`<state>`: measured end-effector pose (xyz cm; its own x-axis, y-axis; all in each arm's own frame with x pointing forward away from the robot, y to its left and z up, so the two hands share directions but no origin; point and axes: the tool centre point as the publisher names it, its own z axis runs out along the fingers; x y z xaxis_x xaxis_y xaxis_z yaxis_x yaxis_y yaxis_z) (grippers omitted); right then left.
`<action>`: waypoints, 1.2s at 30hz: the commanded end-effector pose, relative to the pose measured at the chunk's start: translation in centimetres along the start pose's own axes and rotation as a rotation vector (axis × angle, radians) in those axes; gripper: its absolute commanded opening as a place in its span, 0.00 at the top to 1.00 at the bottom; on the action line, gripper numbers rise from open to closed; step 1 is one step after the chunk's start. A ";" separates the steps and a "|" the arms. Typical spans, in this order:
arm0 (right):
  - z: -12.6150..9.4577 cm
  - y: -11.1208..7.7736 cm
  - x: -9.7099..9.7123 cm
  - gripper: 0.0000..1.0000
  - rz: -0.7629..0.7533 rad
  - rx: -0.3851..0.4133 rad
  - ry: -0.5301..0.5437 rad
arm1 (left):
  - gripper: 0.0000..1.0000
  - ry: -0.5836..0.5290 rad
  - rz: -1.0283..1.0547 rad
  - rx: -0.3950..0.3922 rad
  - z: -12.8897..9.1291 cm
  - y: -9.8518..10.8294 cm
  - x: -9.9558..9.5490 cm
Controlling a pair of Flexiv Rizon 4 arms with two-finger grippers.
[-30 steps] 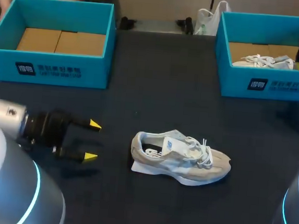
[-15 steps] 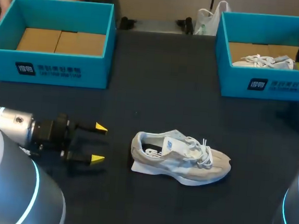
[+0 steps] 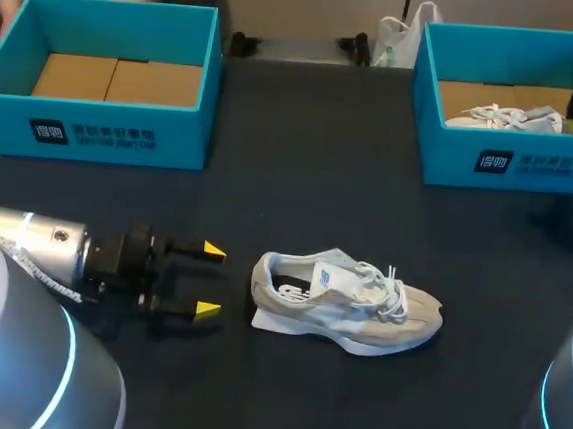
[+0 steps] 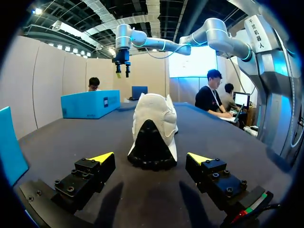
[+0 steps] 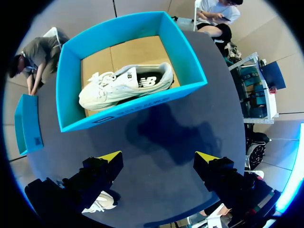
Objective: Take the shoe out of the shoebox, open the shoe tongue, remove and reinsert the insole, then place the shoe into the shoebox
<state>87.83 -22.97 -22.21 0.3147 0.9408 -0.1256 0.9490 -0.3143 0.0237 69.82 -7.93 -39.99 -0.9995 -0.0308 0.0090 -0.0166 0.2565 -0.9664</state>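
Sneaker of pale grey suede (image 3: 344, 305) sat unboxed on the dark bench (image 3: 310, 176). My left hand (image 3: 209, 281) was open near its heel; next, I judged, grip the heel, then open the tongue.

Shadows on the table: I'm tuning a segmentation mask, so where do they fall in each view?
Head view: a soft shadow lies on the table under the left gripper, barely any by the shoe. Left wrist view: two dark streaks lie on the table under its fingers. Right wrist view: a broad dark patch lies on the table between the shoebox and the right gripper.
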 end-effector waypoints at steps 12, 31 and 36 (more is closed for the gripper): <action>0.0 0.0 0.0 0.00 0.000 -0.001 -0.001 | 0.00 0.018 -0.047 0.005 3.4 1.0 0.0; 0.0 0.0 0.0 0.00 0.000 -0.001 -0.001 | 0.00 0.042 -0.042 0.058 5.6 -0.3 0.2; 0.0 0.0 0.0 0.00 0.000 -0.001 -0.001 | 0.00 0.047 -0.045 0.063 6.2 -0.3 0.3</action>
<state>87.83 -22.97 -22.21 0.3147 0.9408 -0.1256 0.9490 -0.3143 0.0237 69.64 -13.48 -40.96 -0.9980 0.0057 0.0636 -0.0612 0.1954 -0.9788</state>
